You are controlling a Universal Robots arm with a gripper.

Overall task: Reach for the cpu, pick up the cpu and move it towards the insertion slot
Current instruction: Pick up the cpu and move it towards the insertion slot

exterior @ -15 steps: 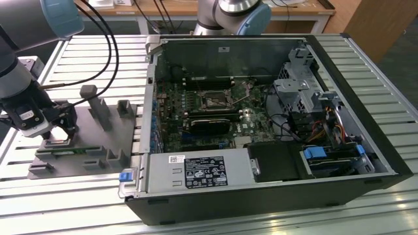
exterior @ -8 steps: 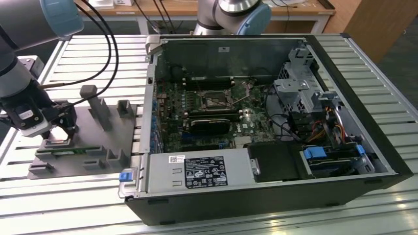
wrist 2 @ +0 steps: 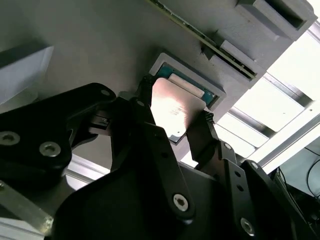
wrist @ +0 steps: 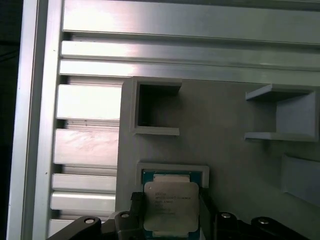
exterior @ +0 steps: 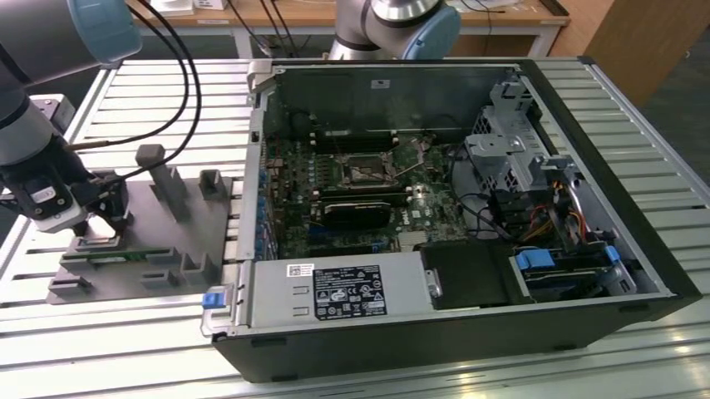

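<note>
The arm (exterior: 28, 125) stood at the exterior view's left, its wrist pointing straight down over the grey plate (exterior: 111, 278) beside the open case (exterior: 444, 349); the gripper (exterior: 92, 226) sat low, just above the plate's pale nest (wrist: 172, 171). In both wrist views the cpu (wrist 2: 175, 112) (wrist: 171, 205) lay between the black fingers (wrist 2: 207, 135) — one against each of two opposite edges, closed narrowly on the chip; whether it had left the nest could not be told. The slot (exterior: 363, 170) lay well apart — on the green board inside the case.
</note>
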